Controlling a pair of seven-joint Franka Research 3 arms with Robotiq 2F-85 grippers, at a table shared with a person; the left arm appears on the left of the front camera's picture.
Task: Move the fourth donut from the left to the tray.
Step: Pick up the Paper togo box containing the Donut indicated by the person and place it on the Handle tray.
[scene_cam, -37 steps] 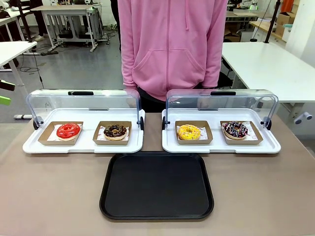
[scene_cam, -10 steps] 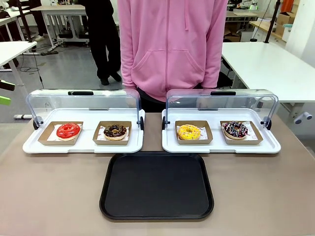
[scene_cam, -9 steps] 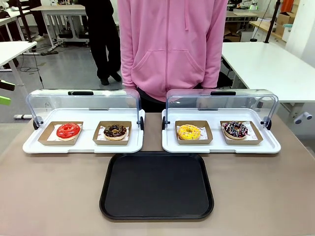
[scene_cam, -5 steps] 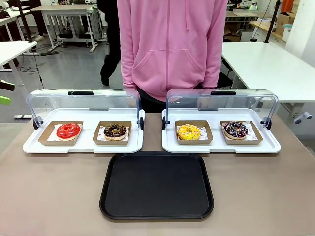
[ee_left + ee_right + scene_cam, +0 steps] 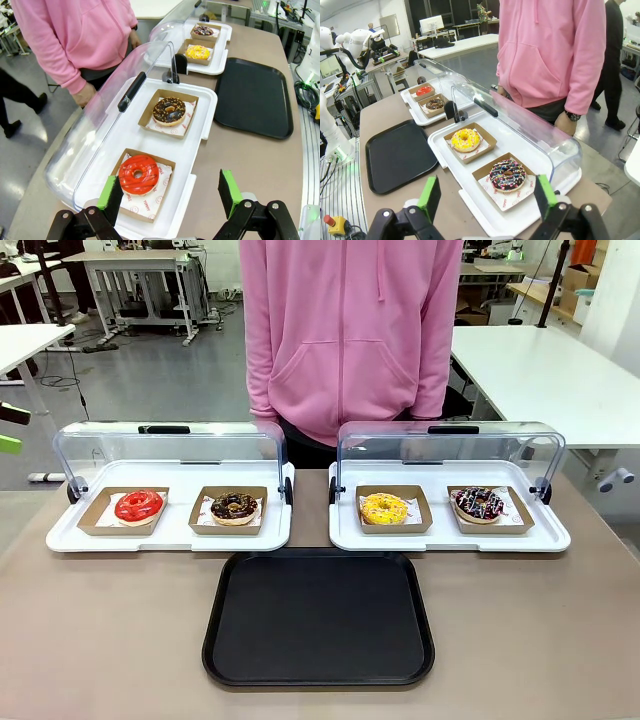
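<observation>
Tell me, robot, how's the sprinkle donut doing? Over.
Left gripper open, right gripper open. Sprinkle donut on white tray, lid up. Black tray nearby. Nothing in the way.

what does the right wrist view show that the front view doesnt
The right wrist view adds the right gripper, jaws open, and the person's hand behind the clear lid. The front view adds the left case's black lid handle, seen square on. Both share the fourth donut, the yellow donut beside it, and the black tray.
</observation>
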